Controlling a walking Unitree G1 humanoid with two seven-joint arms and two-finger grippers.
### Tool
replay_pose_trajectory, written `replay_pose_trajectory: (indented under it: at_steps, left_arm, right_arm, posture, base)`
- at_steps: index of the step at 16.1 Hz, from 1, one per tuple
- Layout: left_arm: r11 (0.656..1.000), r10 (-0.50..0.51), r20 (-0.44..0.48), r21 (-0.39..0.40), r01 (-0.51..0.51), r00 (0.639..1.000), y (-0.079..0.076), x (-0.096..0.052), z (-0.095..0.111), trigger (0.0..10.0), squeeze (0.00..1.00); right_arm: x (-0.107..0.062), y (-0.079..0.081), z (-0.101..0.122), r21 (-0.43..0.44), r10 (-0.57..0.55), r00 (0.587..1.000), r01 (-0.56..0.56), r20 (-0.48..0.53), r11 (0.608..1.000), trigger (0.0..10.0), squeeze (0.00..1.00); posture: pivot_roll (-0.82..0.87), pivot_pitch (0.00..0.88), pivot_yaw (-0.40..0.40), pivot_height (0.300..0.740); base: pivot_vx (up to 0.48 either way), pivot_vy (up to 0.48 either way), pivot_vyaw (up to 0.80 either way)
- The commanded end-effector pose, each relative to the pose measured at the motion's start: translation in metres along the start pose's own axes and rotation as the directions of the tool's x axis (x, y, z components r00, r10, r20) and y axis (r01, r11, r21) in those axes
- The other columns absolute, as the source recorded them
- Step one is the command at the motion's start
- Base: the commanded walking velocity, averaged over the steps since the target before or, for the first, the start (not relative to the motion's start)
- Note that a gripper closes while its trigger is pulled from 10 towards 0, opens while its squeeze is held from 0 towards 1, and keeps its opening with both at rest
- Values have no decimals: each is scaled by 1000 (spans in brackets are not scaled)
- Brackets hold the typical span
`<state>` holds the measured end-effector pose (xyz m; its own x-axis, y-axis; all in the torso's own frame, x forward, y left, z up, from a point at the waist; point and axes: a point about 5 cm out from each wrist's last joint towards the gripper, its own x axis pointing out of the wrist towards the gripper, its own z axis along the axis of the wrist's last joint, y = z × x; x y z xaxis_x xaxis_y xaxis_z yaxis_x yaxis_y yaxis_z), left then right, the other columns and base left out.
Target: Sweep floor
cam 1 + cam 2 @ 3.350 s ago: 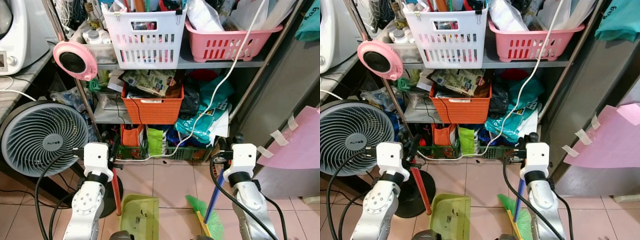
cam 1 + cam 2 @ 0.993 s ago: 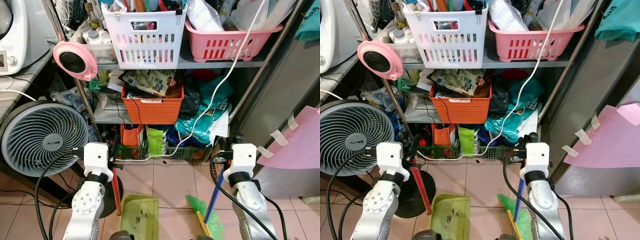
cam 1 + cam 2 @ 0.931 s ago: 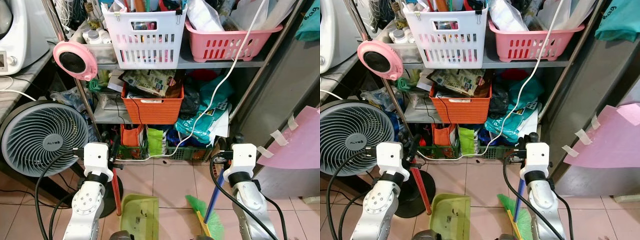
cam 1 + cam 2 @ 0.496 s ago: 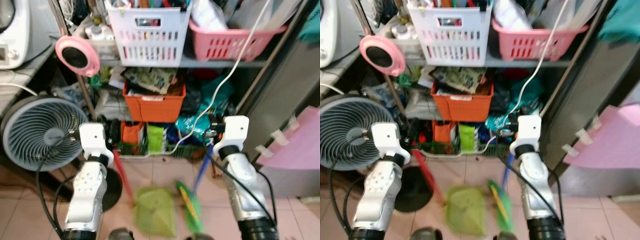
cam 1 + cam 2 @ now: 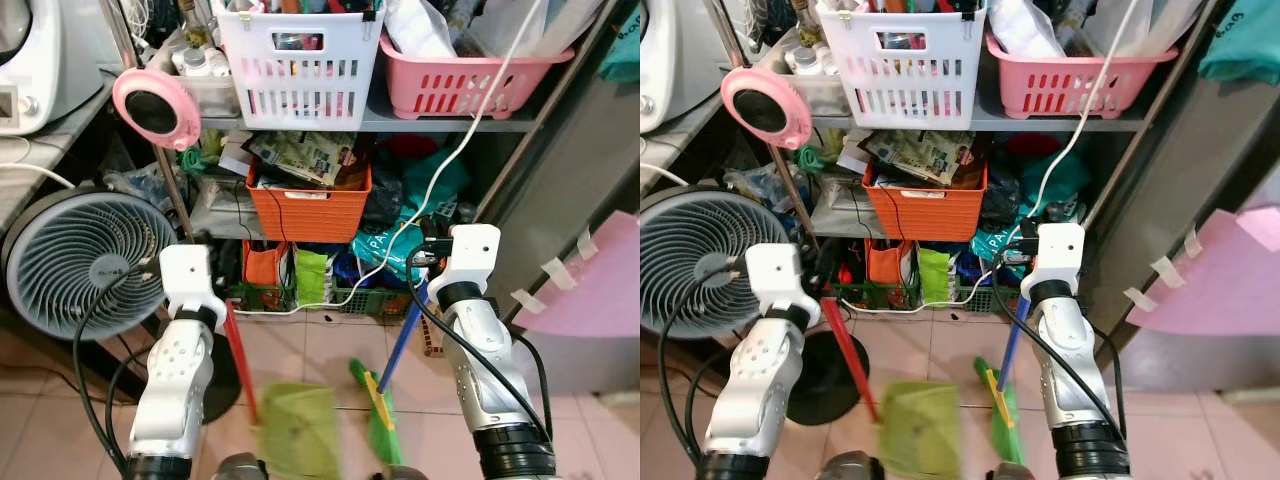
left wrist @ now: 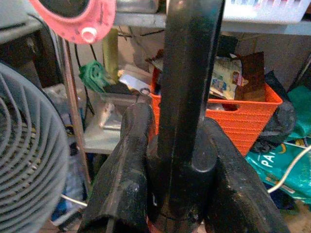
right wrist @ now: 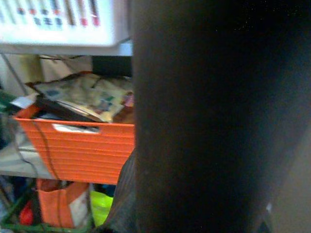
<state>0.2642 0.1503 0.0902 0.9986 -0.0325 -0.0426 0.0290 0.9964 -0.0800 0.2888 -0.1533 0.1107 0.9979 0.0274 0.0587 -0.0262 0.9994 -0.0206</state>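
Left wrist view shows the left gripper with fingers clamped on the dustpan handle; the green dustpan hangs blurred above the tiled floor. Right gripper pinches the blue broom handle, green bristles beside the dustpan, before the cluttered shelf

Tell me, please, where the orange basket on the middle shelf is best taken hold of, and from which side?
Grip the orange basket at the slot handle in its front wall, just under the rim, coming from the front. The shelf above and its full contents make a top approach look poor.
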Motion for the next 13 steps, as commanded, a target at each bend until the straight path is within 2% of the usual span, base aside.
replay_pose_trajectory:
  at_steps: [1, 2, 5, 13]
  left_arm:
    - [1000, -7, 47, 1, 7, 999, -4, 1, 11, 10000, 0]
    - [1000, -16, 41, -2, 16, 999, -5, -1, 10, 10000, 0]
    - [999, -39, 28, -1, 39, 999, -9, -1, 9, 10000, 0]
    - [998, -55, 28, 6, 55, 998, -13, 2, 10, 10000, 0]
  right_arm:
    - [-2, -8, -1, -32, -32, 999, 32, -2, 999, 10000, 0]
    - [-4, -9, -2, -29, -37, 999, 37, -6, 999, 10000, 0]
    - [-5, -9, -3, -27, -32, 999, 31, -7, 999, 10000, 0]
    - [1, -11, 1, -30, -41, 999, 42, 8, 999, 10000, 0]
  posture:
    - [-28, 0, 42, 740]
    - [-30, 0, 42, 740]
    - [-30, 0, 43, 740]
    - [-38, 0, 44, 740]
  base:
    - [0, 0, -800]
    - [0, 0, -800]
    - [0, 0, 0]
    - [-351, 0, 0]
